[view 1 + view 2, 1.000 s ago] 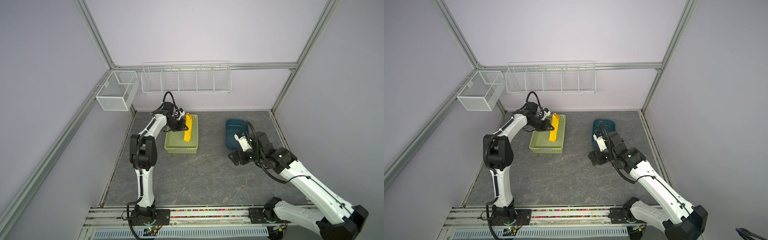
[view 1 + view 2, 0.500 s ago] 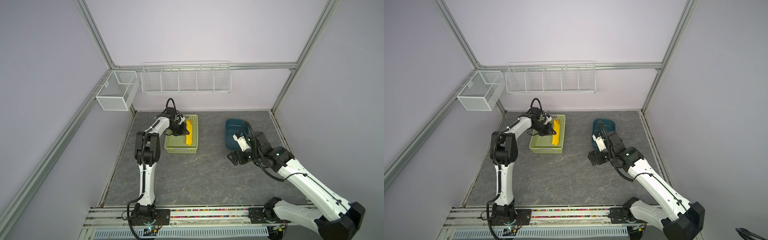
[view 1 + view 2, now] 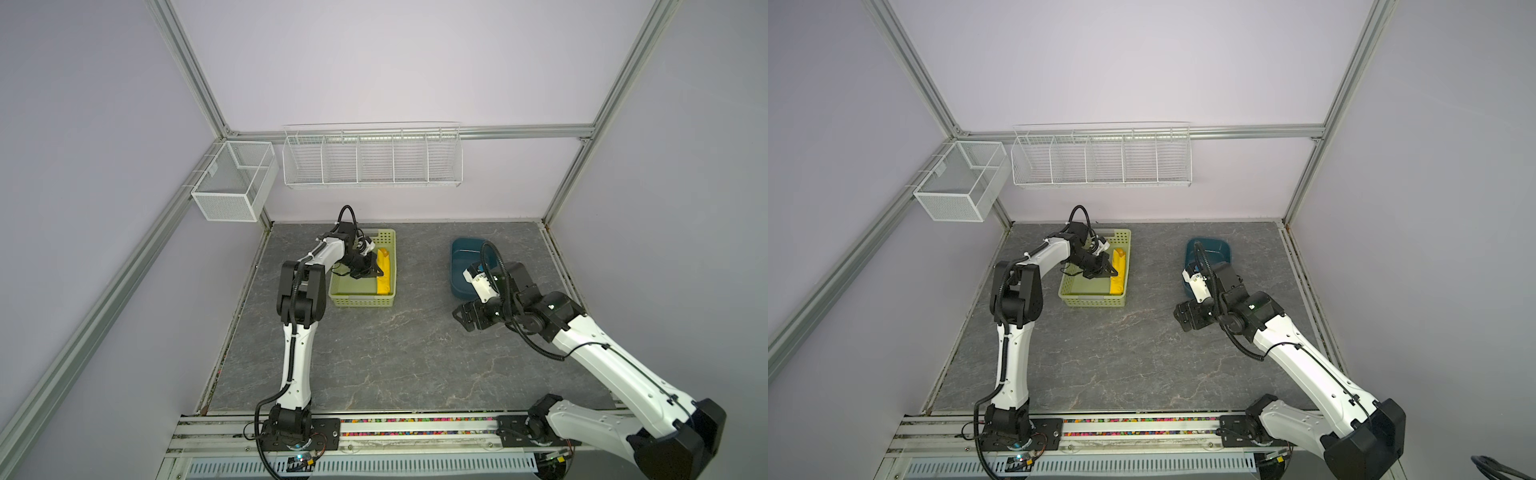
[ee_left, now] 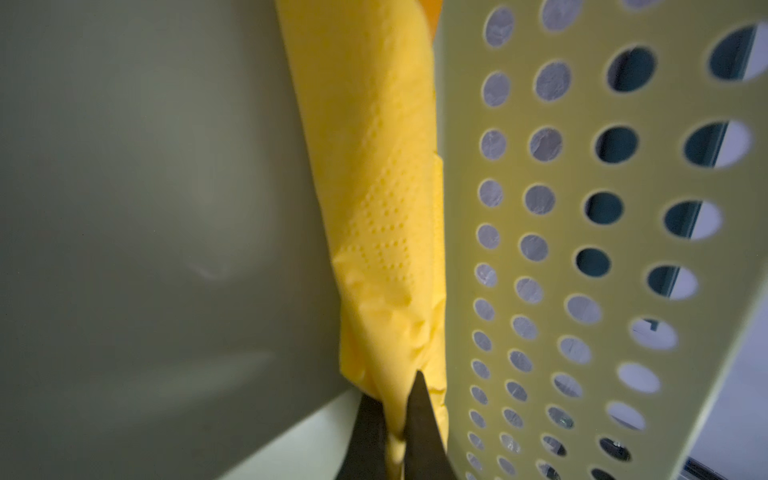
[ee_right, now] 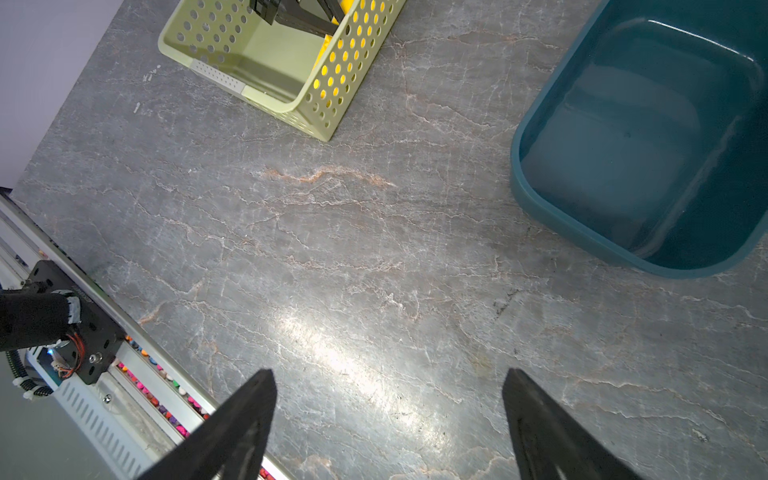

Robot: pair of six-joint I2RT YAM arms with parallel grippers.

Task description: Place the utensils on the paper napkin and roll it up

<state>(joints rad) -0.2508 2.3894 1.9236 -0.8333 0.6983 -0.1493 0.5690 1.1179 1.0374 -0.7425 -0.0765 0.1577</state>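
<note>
The left tool (image 4: 395,411) pinches one end of the rolled bright yellow paper napkin (image 4: 374,208), which lies in the pale green perforated plastic basket (image 4: 455,166) along its wall. Lower it flat before releasing — then lift straight out. The right tool (image 5: 388,374) hangs spread over the grey table (image 5: 332,249).

Open tabletop (image 3: 395,340) between green basket (image 3: 361,301) and blue tub (image 3: 459,266); paper napkin (image 3: 384,272) hugs the basket's wall
</note>
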